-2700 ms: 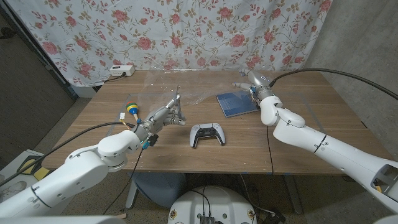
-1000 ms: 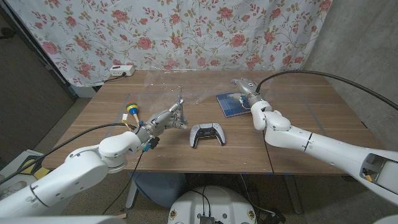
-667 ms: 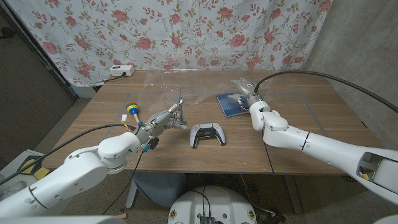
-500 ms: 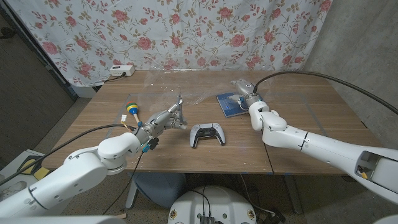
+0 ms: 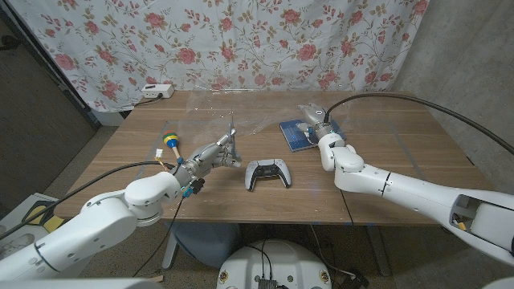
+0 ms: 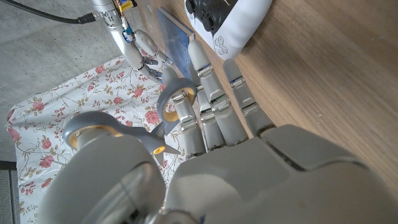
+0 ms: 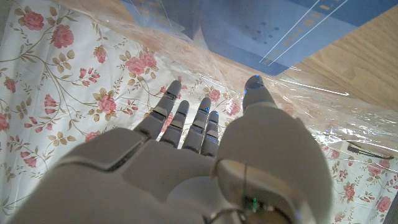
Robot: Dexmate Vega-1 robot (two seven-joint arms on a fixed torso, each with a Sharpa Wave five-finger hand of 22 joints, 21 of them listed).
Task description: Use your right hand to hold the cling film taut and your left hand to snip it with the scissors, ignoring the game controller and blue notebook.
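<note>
The cling film (image 5: 241, 112) is a clear, wrinkled sheet stretched above the table's far middle. My left hand (image 5: 213, 154) holds the grey-handled scissors (image 5: 231, 133), blades pointing up just below the film. In the left wrist view its fingers (image 6: 214, 106) pass through the scissors' loops (image 6: 177, 99). My right hand (image 5: 313, 112) is at the film's right end, over the blue notebook (image 5: 305, 134). In the right wrist view its fingers (image 7: 189, 121) are straight, the thumb apart, and the cling film (image 7: 298, 99) lies crinkled just past the tips. No grip on it shows.
A white game controller (image 5: 267, 172) lies at the table's middle, between my arms. A yellow, blue and green toy (image 5: 170, 143) sits at the left. A white power strip (image 5: 156, 91) lies at the far left edge, in front of the floral curtain.
My right hand has sunk closer to the table at the film's end, and it has turned a little. The left hand and scissors have barely moved.
</note>
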